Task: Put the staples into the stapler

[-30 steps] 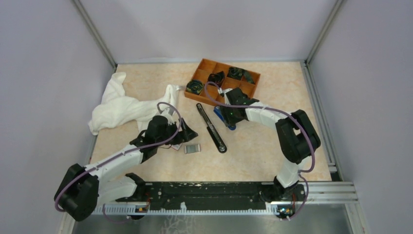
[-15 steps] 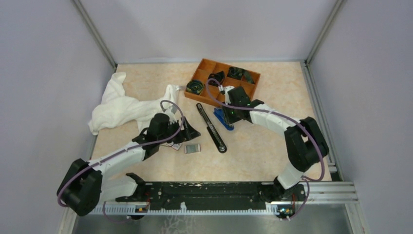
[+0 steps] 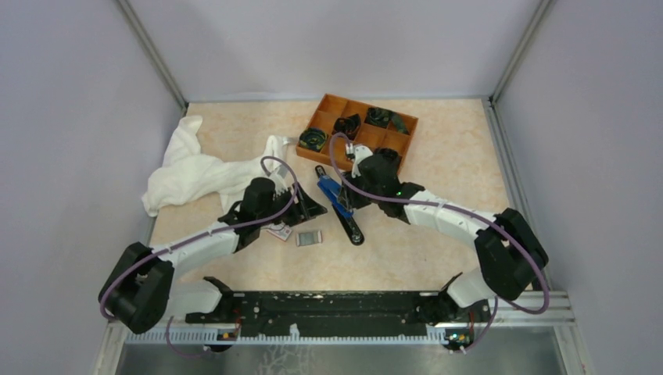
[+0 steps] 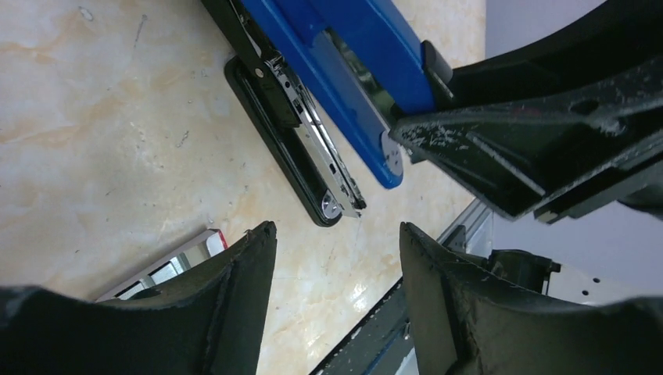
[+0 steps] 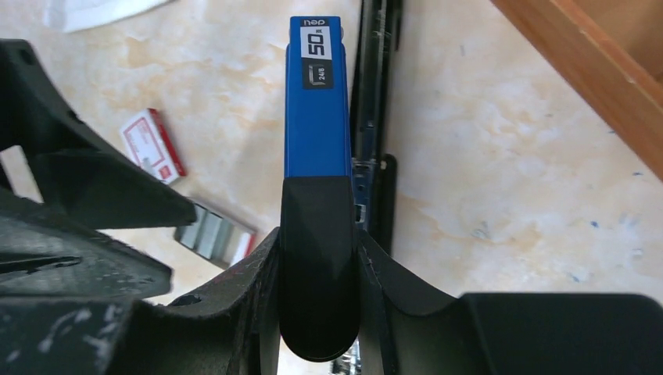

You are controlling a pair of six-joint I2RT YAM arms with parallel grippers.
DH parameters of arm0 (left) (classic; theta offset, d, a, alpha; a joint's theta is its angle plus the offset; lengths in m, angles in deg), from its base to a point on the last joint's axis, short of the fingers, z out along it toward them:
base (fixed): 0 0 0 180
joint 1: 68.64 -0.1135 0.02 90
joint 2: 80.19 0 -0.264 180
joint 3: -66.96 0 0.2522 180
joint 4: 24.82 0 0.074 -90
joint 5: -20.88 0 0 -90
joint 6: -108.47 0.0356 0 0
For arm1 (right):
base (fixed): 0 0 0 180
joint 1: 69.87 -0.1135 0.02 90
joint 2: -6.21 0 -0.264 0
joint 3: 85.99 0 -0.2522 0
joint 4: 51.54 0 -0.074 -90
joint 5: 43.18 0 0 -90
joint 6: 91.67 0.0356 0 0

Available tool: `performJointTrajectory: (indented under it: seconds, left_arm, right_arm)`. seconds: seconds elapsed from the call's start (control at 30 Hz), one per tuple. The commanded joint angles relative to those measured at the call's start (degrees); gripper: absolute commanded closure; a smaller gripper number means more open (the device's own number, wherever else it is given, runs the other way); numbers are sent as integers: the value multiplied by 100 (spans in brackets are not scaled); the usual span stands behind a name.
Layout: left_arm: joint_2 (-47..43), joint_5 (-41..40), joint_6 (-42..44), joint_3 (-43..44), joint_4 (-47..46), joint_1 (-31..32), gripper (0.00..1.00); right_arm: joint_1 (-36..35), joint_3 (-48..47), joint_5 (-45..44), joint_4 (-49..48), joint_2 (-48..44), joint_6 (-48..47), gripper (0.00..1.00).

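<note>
Staplers: two. One black stapler [image 3: 350, 226] lies opened flat mid-table, running from far left to near right, with its metal channel facing up. One blue stapler [image 5: 316, 109] with a black front end hangs over the far half of the black one; whether the two touch I cannot tell.

Staples: one silver-grey staples block [image 3: 309, 237] lies on the table [image 3: 453, 144], just left of the black stapler's near end and apart from it. One white carton [image 3: 279, 231] with a red label lies just left of the block.

Right gripper [image 5: 319, 234]: clamped on the black front end of the blue stapler.

Left gripper [image 4: 335, 234]: jaws apart with nothing between them, above the table near the carton and just left of the black stapler.

Containers: one orange tray [image 3: 323, 107], divided into compartments, at the far side. Black items show in at least three compartments, but I cannot tell what they are. The right arm hides part of the tray.

Other: one white cloth [image 3: 195, 168], crumpled, far left.
</note>
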Motion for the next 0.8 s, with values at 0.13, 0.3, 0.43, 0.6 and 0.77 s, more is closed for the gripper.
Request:
performJointTrajectory:
  seconds: [0.13,0.3,0.43,0.6,0.77]
  left_arm:
    - [-4,-56,-644,-20,-504,-14,42]
    - [-10,-146,-877,-121,-638,-14,45]
    - [33,-205,-961,-122,-582,-14,49]
    - [108,-171,-1086,-177,-727,-14,52]
    - [155,-149,-1136,-165,-850,-14,54]
  right_arm:
    - [-606,357,-707,-2010,-582,887,100]
    - [-899,623,-1101,-2553,-722,1152,100]
    - [-1074,820,-1356,-2944,-815,1258,100]
    - [-1218,902,-1412,-3237,-822,1303,100]
    - [-1352,970,-1402,-3472,-804,1300,100]
